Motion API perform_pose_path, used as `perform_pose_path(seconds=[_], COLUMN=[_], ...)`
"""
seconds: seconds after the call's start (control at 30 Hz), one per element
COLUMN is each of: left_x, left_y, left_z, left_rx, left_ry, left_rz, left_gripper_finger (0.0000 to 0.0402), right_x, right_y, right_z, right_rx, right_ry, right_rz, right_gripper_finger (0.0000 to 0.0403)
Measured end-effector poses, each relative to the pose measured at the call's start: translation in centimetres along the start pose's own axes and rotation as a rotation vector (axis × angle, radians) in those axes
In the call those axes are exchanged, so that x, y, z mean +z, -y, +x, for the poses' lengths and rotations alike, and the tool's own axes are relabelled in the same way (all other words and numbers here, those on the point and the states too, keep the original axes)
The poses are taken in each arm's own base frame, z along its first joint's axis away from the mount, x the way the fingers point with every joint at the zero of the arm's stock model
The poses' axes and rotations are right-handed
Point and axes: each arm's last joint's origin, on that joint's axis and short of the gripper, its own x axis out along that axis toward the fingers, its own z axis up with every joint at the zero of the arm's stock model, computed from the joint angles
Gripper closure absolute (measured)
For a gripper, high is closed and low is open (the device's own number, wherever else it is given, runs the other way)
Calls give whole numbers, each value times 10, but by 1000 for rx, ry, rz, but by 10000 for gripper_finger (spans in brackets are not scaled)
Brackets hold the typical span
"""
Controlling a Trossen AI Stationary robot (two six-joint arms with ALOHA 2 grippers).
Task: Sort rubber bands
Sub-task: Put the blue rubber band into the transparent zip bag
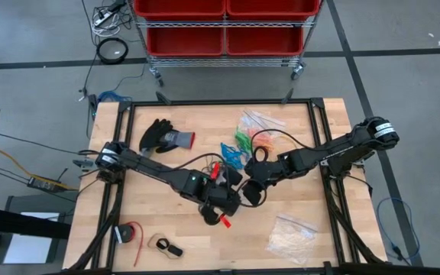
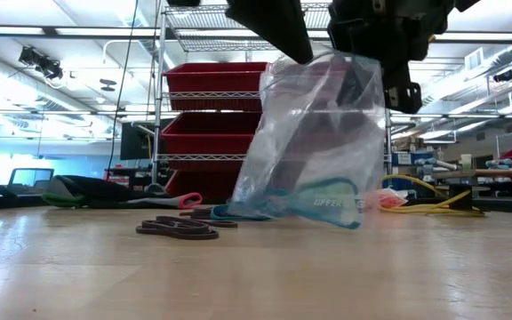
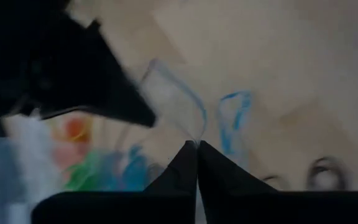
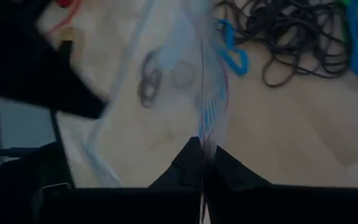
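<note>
wooden table (image 1: 166,229), red bins (image 1: 224,23) behind

glossy clear plastic bag (image 2: 314,142), seemingly matt wooden table (image 2: 256,276)

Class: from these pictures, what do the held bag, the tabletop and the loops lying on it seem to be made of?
Bag: thin clear plastic film, glossy; shelves show through it.
Tabletop: pale wood, matt, with visible plank seams.
Dark loops: probably rubber, lying limp and flat.

The bag (image 2: 314,142) top is hidden behind the grippers, both cut off above. Bands (image 3: 104,171) beyond the left gripper (image 3: 197,144) are blurred; their number cannot be told.
</note>
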Motion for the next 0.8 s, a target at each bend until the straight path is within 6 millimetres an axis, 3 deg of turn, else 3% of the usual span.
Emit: perform_pose_path(seconds=[0.3, 0.63, 0.8], left_x=[3, 2, 2], left_y=[5, 3, 1], left_z=[-1, 0, -1], left_rx=[-195, -114, -32], left_ry=[93, 47, 22], left_rz=[-83, -194, -189], left_gripper_finger=[338, 299, 283], right_x=[4, 32, 37], right_y=[0, -24, -27], right_z=[-11, -50, -59], right_rx=[-122, -285, -334], right_ry=[33, 117, 126], right_rz=[-53, -187, -214], right_gripper_finger=[403, 403, 403])
